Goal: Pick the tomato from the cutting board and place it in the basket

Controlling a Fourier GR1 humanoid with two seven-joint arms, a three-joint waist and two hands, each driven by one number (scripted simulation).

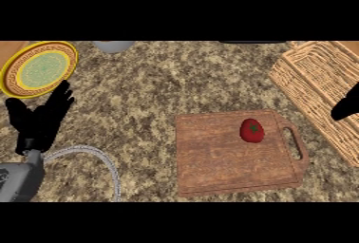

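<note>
The tomato [251, 130] lies on the wooden cutting board [224, 161], at its far right part beside the handle slot, untouched and free on all sides. The wicker basket [316, 85] sits at the right of the granite surface [168, 80], just beside the board, so the transfer should be short. The right hand [347, 108] enters at the right edge over the basket, well apart from the tomato; only a dark sliver shows, so whether it is released or clenched cannot be told. The left hand [42, 118] rests released at the left, fingers straight, near a patterned plate [38, 69]. A grey object [112, 45] at the far edge is cut off and unidentifiable.
</note>
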